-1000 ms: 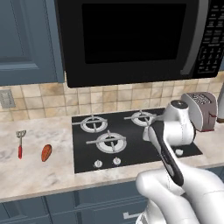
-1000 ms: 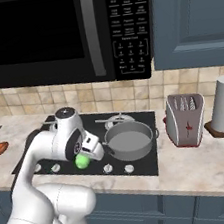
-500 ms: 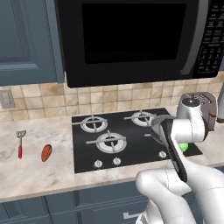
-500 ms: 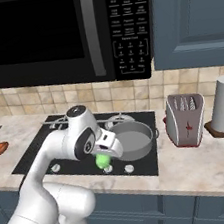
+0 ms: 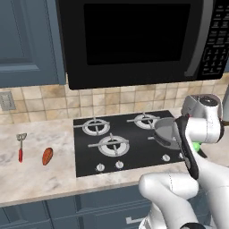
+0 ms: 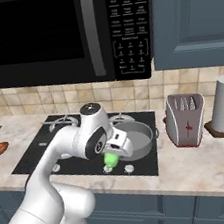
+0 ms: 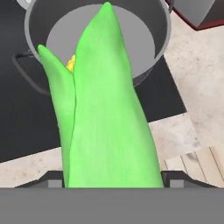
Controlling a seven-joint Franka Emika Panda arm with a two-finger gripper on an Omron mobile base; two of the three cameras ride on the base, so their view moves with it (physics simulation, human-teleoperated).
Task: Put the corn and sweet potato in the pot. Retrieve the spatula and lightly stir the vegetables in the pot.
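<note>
Above pot (image 7: 159,33) rim, tool (image 6: 112,158) clamped on corn (image 7: 105,118), tip pointing potward.

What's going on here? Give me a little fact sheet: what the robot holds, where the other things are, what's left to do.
Held: corn, in the gripper, shut on it
Corn position: beside the near rim of the pot, not yet inside
Pot: on the stove, nothing in it
Sweet potato: on the counter left of the stove
Spatula: beside the sweet potato, untouched
Left to do: both vegetables in, then stirring

No legible txt; microwave keypad (image 6: 129,31) labels too small to read.
</note>
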